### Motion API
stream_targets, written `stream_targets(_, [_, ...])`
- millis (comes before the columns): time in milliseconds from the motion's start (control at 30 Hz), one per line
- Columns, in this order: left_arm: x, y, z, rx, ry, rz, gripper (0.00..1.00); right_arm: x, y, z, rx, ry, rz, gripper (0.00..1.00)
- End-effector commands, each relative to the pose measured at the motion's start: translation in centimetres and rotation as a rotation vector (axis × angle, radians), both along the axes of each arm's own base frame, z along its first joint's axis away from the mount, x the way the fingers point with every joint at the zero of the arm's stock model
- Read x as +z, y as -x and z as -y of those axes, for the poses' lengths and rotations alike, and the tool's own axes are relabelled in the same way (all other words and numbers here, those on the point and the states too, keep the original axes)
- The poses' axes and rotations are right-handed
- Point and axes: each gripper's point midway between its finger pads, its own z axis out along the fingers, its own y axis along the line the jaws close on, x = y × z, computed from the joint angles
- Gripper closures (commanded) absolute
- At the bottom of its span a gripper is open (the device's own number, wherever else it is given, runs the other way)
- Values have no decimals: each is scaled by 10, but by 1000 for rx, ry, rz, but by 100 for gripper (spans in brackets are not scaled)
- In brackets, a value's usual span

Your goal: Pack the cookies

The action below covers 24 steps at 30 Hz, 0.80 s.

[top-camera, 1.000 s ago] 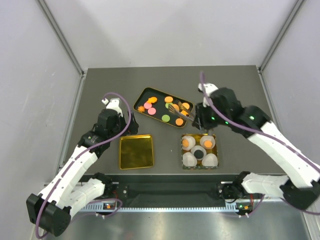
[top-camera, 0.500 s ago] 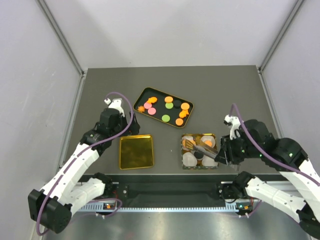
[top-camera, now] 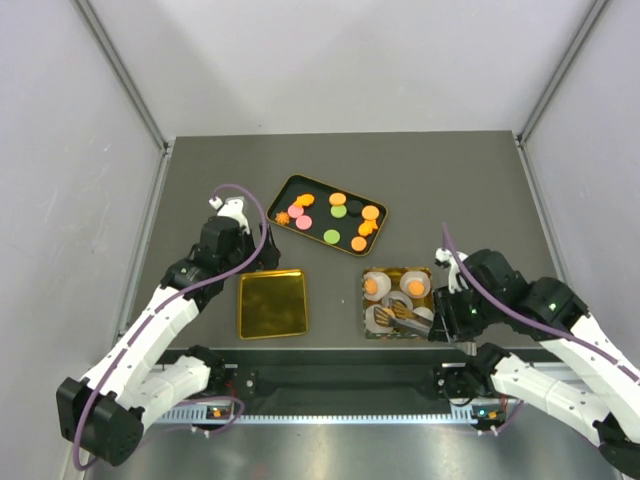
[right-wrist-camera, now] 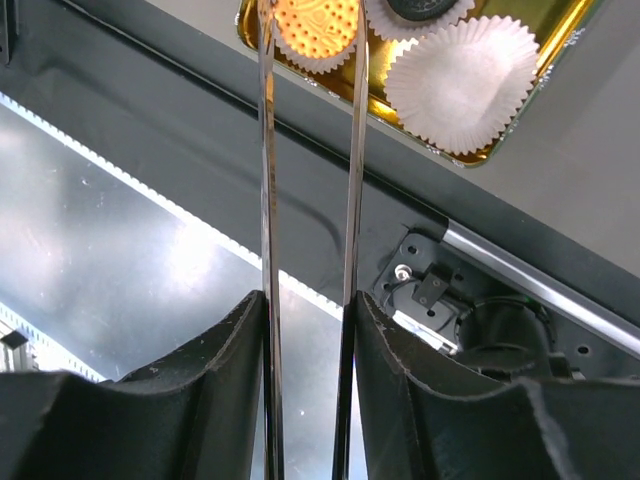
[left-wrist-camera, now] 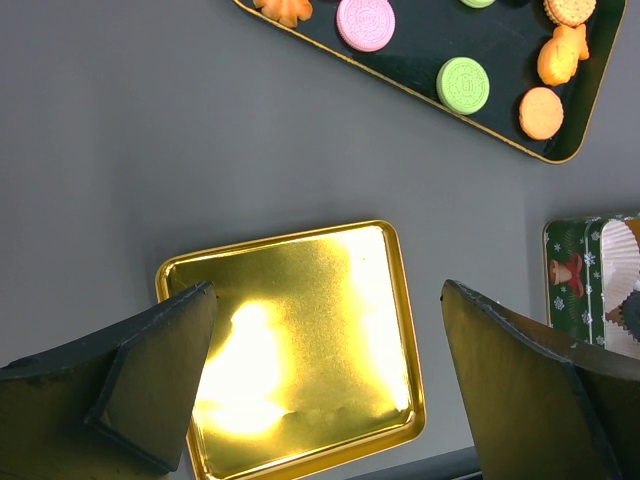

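Two green cookies (top-camera: 331,236), two pink cookies (top-camera: 303,222)

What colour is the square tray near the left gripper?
Square tray: shiny gold; best in left wrist view.

1 obstacle: tongs (top-camera: 400,318) over tin (top-camera: 365,310); free gap beside gold tray (top-camera: 272,305).

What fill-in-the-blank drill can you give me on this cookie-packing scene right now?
1. The right pincer grips thin metal tongs whose tips straddle a round cookie coloured ____.
2. The left pincer hangs wide ____ above the shiny gold square tray.
3. The loose cookies lie on an oblong gold-rimmed tray whose floor is ____.
4. The green printed tin holds pleated paper cups coloured ____.
Missing words: orange; open; black; white.
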Motion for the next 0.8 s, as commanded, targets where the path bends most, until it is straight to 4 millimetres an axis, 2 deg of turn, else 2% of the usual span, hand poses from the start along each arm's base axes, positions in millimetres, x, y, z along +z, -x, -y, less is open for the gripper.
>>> stream_targets(0, [13,-9,2,0,11,49,1,6,-11,-18,10,-85,46,62])
stream_targets(333, [13,-9,2,-1,12,47,1,5,-18,-21,9,-79,58,60])
stream_targets(767, [13,-9,3,-4,14,49,1,1,-14,-16,21,-58,48,54])
